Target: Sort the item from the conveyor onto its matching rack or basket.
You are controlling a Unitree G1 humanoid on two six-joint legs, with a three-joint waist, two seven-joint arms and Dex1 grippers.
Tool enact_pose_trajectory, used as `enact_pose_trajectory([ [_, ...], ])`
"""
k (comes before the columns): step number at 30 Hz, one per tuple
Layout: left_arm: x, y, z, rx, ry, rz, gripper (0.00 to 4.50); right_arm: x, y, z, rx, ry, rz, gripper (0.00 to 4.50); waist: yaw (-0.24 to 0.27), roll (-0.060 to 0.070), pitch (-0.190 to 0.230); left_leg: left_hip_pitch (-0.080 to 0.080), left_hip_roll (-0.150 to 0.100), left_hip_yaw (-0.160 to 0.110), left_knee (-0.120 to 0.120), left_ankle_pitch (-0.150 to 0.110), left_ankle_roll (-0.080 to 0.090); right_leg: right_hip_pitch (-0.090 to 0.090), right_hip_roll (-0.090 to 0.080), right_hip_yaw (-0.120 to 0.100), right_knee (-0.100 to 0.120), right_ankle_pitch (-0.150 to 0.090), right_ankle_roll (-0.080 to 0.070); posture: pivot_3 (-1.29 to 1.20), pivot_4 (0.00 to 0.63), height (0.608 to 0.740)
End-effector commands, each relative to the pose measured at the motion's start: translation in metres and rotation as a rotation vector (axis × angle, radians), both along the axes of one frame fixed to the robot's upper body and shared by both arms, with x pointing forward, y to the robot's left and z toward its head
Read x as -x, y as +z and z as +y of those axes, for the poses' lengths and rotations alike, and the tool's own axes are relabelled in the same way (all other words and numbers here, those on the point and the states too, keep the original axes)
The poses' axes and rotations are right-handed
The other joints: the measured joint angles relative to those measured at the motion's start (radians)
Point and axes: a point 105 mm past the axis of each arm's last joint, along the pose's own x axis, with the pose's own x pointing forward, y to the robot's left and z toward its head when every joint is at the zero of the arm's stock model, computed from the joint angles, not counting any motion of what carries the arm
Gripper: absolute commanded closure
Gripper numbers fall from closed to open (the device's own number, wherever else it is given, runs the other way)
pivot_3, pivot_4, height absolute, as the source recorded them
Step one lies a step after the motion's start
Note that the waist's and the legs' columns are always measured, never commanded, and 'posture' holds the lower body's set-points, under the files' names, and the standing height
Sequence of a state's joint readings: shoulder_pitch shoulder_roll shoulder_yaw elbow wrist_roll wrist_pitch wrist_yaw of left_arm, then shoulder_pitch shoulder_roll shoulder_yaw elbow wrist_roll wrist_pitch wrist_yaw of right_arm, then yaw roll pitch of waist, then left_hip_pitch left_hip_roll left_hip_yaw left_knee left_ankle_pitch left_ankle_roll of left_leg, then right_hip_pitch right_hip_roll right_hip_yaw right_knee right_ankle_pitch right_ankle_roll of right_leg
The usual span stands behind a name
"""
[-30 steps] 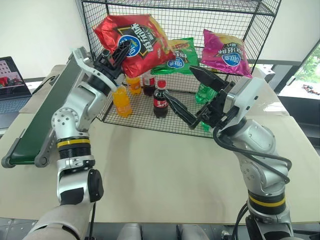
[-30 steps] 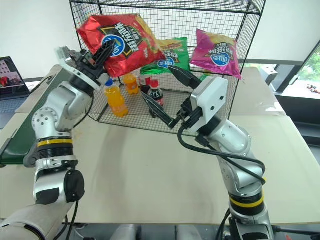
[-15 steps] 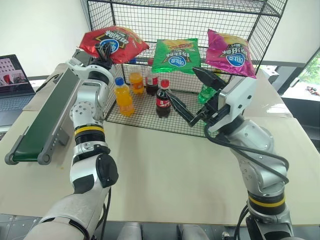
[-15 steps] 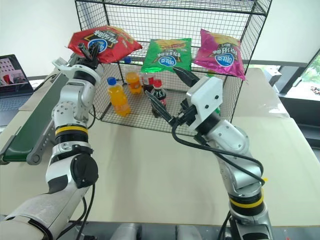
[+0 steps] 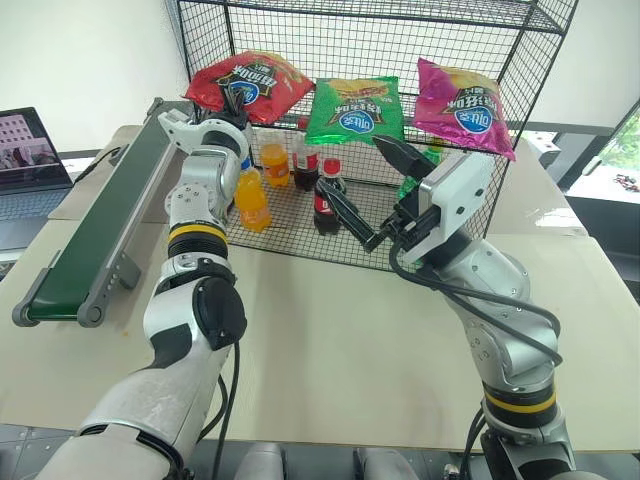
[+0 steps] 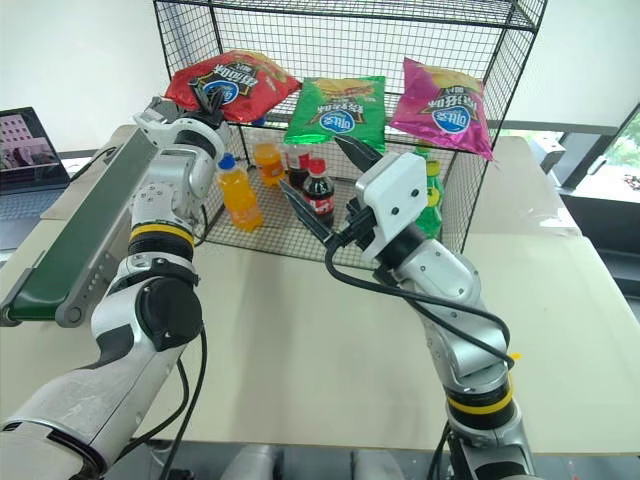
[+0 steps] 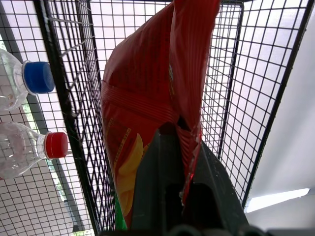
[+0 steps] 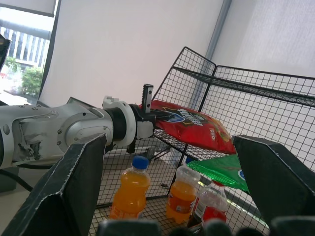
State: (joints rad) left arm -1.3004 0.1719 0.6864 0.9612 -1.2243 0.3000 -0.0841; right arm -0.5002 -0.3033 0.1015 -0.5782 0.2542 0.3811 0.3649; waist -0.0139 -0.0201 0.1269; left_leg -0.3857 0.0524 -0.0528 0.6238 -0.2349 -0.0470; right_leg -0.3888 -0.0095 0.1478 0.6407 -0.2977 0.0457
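Observation:
The item, a glossy red chip bag (image 5: 262, 84), lies on the left end of the middle tier of the rack (image 5: 500, 22), a tall black wire-grid unit. My left gripper (image 5: 237, 99) reaches in at that tier and is shut on the bag's near seam; in the left wrist view the seam (image 7: 186, 162) sits pinched between the two dark fingers. My right gripper (image 5: 350, 165) hangs open in front of the lower tier with nothing between its fingers. The conveyor (image 5: 100, 230), a dark green belt, runs along the left with nothing on it.
A green chip bag (image 5: 355, 108) and a magenta one (image 5: 462, 95) lie on the same tier, to the right of the red bag. Orange drink bottles (image 5: 250, 197) and cola bottles (image 5: 325, 196) stand on the lower tier. A laptop (image 5: 30, 150) sits far left on the beige table (image 5: 330, 330).
My left arm has carried the red bag forward and down, from tilted in front of the rack to flat on the middle tier. The right gripper has stayed put, still open.

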Motion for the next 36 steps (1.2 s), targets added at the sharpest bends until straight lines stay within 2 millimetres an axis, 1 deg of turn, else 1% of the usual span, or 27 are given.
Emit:
enact_pose_trajectory([
  [1, 0.005, 0.026, 0.003, -0.007, 0.013, -0.093, 2.96, 0.006, 0.010, -0.004, -0.021, -0.018, -0.042, 0.00, 0.000, 0.000, 0.000, 0.000, 0.000, 0.000, 0.000, 0.000, 0.000, 0.000, 0.000, 0.000, 0.000, 0.000, 0.000, 0.00, 0.150, 0.740],
  [4, 0.012, 0.030, 0.002, -0.039, -0.010, -0.127, 1.63, 0.005, 0.009, -0.006, -0.025, -0.024, -0.039, 0.00, 0.000, 0.000, 0.000, 0.000, 0.000, 0.000, 0.000, 0.000, 0.000, 0.000, 0.000, 0.000, 0.000, 0.000, 0.000, 0.00, 0.150, 0.740],
  [5, 0.015, 0.031, 0.001, -0.062, -0.018, -0.138, 1.07, 0.005, 0.009, -0.006, -0.027, -0.025, -0.037, 0.00, 0.000, 0.000, 0.000, 0.000, 0.000, -0.001, 0.000, 0.000, 0.000, 0.000, 0.000, 0.000, 0.000, 0.000, 0.000, 0.00, 0.150, 0.740],
  [7, 0.023, 0.028, 0.001, -0.103, -0.032, -0.147, 0.15, 0.005, 0.006, -0.006, -0.026, -0.025, -0.032, 0.00, -0.001, 0.000, 0.000, 0.000, 0.000, -0.001, 0.000, 0.000, 0.000, 0.000, 0.000, 0.000, 0.001, 0.000, 0.000, 0.00, 0.150, 0.740],
  [8, 0.027, 0.026, 0.001, -0.117, -0.039, -0.150, 0.07, 0.005, 0.004, -0.006, -0.025, -0.024, -0.030, 0.00, -0.001, 0.000, 0.000, 0.000, 0.000, -0.001, 0.000, 0.000, 0.000, 0.000, 0.000, 0.000, 0.001, 0.000, 0.000, 0.00, 0.150, 0.740],
  [12, 0.055, 0.021, 0.003, -0.242, -0.059, -0.178, 0.07, 0.004, -0.001, -0.005, -0.030, -0.017, -0.013, 0.00, -0.002, 0.000, 0.000, 0.001, 0.000, -0.001, 0.000, 0.001, -0.001, 0.000, -0.001, 0.000, 0.003, 0.000, 0.000, 0.00, 0.150, 0.740],
  [15, 0.077, 0.017, 0.009, -0.372, -0.065, -0.189, 0.07, 0.004, -0.006, -0.005, -0.031, -0.011, 0.004, 0.00, -0.003, 0.000, 0.000, 0.001, 0.000, -0.002, 0.001, 0.002, -0.001, 0.000, -0.001, 0.000, 0.005, 0.000, 0.000, 0.00, 0.150, 0.740],
  [17, 0.095, 0.014, 0.015, -0.518, -0.067, -0.207, 0.07, 0.003, -0.015, -0.006, -0.028, -0.011, 0.028, 0.00, -0.003, 0.000, 0.000, 0.001, 0.000, -0.002, 0.001, 0.002, -0.001, 0.000, -0.001, 0.000, 0.005, 0.000, 0.000, 0.00, 0.150, 0.740],
  [19, 0.115, 0.005, 0.019, -0.738, -0.080, -0.227, 0.07, 0.003, -0.025, -0.009, -0.029, -0.019, 0.061, 0.00, -0.006, 0.000, 0.000, 0.002, 0.000, -0.002, 0.000, 0.002, -0.001, 0.000, -0.001, 0.000, 0.006, 0.000, 0.000, 0.00, 0.150, 0.740],
  [21, 0.130, -0.011, 0.022, -0.945, -0.100, -0.212, 0.07, 0.003, -0.042, -0.014, -0.025, -0.037, 0.112, 0.00, -0.012, 0.001, 0.000, 0.002, 0.000, -0.002, 0.000, 0.002, -0.001, 0.000, -0.001, 0.000, 0.006, 0.000, 0.000, 0.00, 0.150, 0.740],
  [23, 0.142, -0.034, 0.029, -1.124, -0.119, -0.176, 0.07, 0.002, -0.062, -0.023, 0.001, -0.077, 0.159, 0.00, -0.010, 0.002, 0.001, 0.003, 0.000, -0.002, -0.001, 0.002, -0.002, 0.001, -0.001, -0.001, 0.006, 0.000, 0.000, 0.00, 0.150, 0.740],
  [26, 0.147, -0.086, 0.045, -1.486, -0.078, -0.087, 0.07, 0.000, -0.091, -0.039, 0.005, -0.162, 0.236, 0.00, -0.007, 0.003, 0.002, 0.003, -0.001, -0.002, -0.002, 0.003, -0.004, 0.001, -0.003, -0.001, 0.004, 0.000, 0.000, 0.00, 0.150, 0.740],
  [27, 0.148, -0.101, 0.049, -1.562, -0.063, -0.073, 0.07, -0.001, -0.100, -0.043, 0.005, -0.188, 0.260, 0.00, -0.007, 0.003, 0.002, 0.004, -0.001, -0.002, -0.003, 0.004, -0.005, 0.001, -0.003, -0.001, 0.003, -0.001, -0.001, 0.00, 0.150, 0.740],
  [29, 0.147, -0.125, 0.057, -1.655, -0.007, -0.050, 0.07, -0.001, -0.115, -0.054, -0.008, -0.258, 0.306, 0.00, -0.003, 0.003, 0.002, 0.005, -0.002, -0.001, -0.004, 0.005, -0.007, 0.001, -0.003, -0.001, 0.002, -0.001, -0.001, 0.00, 0.150, 0.740],
  [31, 0.145, -0.148, 0.063, -1.723, 0.057, -0.025, 0.07, -0.001, -0.126, -0.067, -0.042, -0.337, 0.344, 0.00, 0.000, 0.003, 0.002, 0.004, -0.002, -0.001, -0.007, 0.007, -0.007, 0.001, -0.003, -0.002, 0.002, -0.001, -0.001, 0.00, 0.150, 0.740],
  [33, 0.144, -0.166, 0.061, -1.775, 0.096, -0.025, 0.07, 0.001, -0.135, -0.076, -0.042, -0.403, 0.362, 0.00, 0.000, 0.003, 0.002, 0.004, -0.002, -0.001, -0.008, 0.008, -0.007, 0.000, -0.004, -0.002, 0.001, 0.000, -0.001, 0.00, 0.150, 0.740],
  [36, 0.144, -0.187, 0.050, -1.783, 0.096, -0.035, 0.07, 0.003, -0.146, -0.084, -0.016, -0.454, 0.379, 0.00, -0.001, 0.003, 0.002, 0.003, -0.002, -0.001, -0.009, 0.007, -0.007, 0.000, -0.004, -0.001, 0.000, 0.000, -0.001, 0.00, 0.150, 0.740],
])
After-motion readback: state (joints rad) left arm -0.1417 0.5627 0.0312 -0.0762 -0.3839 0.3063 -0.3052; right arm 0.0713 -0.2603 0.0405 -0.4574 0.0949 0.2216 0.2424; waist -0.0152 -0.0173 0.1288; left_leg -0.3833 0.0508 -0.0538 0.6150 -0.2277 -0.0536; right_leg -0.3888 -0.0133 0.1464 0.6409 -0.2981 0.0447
